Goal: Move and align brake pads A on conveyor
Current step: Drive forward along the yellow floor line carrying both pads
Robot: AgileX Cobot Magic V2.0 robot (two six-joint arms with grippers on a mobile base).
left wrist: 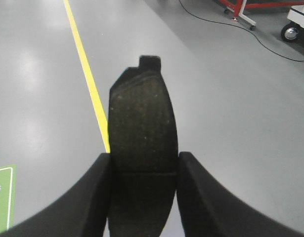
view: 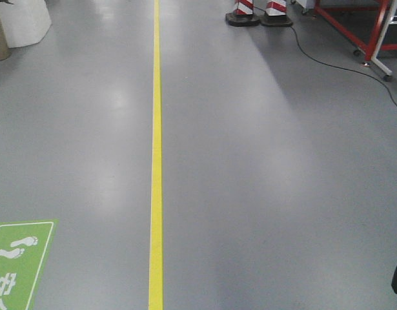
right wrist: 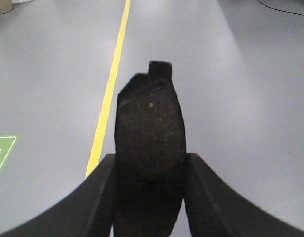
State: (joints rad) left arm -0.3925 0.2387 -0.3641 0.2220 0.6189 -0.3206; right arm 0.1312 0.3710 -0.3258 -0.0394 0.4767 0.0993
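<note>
1. The left gripper [left wrist: 144,158] is clamped on a brake pad [left wrist: 142,118], its two black fingers [left wrist: 100,187] pressing the pad's long edges
2. That pad stands on end in the left wrist view, its speckled grey-brown face to the camera, a small square tab [left wrist: 150,61] at its top and a thin line across its face down between the fingers
3. The right gripper [right wrist: 151,158] grips a second brake pad [right wrist: 151,123] the same way, on end, tab up, with pale flecks on its face
4. Both pads hang over a grey glossy floor [view: 282,194], each just beside a yellow line [view: 156,161] painted along it
5. Left of the line lies a green floor sign [view: 17,258] with white footprints and part of a white character, cut off by the picture's edge and not readable to me
6. Far off stand two red-and-white striped cones [view: 258,13], a red frame on castors [view: 359,29] and a black cable [view: 327,61] trailing across the floor; I see no brand marks on either pad
</note>
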